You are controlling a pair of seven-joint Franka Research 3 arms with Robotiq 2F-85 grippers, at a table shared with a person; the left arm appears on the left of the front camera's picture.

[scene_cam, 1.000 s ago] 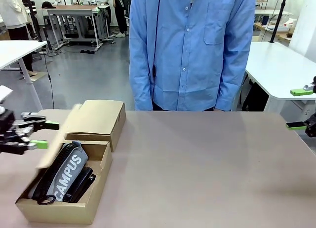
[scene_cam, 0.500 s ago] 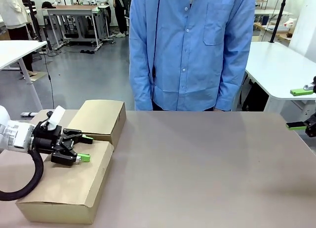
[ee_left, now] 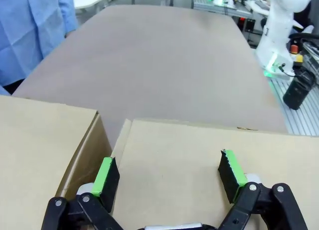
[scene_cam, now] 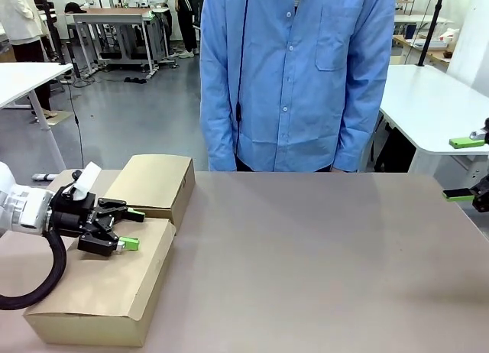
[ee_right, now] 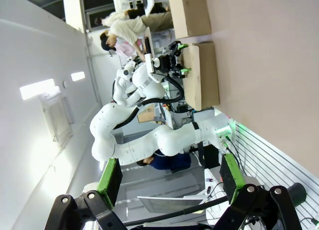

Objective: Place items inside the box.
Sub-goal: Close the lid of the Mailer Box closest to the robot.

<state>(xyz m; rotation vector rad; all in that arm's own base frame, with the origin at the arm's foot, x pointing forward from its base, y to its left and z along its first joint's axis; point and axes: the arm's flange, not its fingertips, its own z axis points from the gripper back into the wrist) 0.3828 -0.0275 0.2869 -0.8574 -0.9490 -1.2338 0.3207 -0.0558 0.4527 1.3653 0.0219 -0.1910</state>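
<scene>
While lid flap lies shut, box (scene_cam: 99, 292) sits under left gripper (scene_cam: 131, 229), fingers (ee_left: 105, 174) spread wide, empty; right gripper (scene_cam: 462, 170) wide too.

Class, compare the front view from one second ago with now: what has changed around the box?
The box, open before with the pouches showing, is now closed by its flap. The left tool has swung in over the lid, jaws open, holding nothing. The right tool, the second box and the person stayed put.

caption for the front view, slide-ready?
Left gripper, open, over the closed lid of the cardboard box, with a person in a blue shirt across the table.
</scene>
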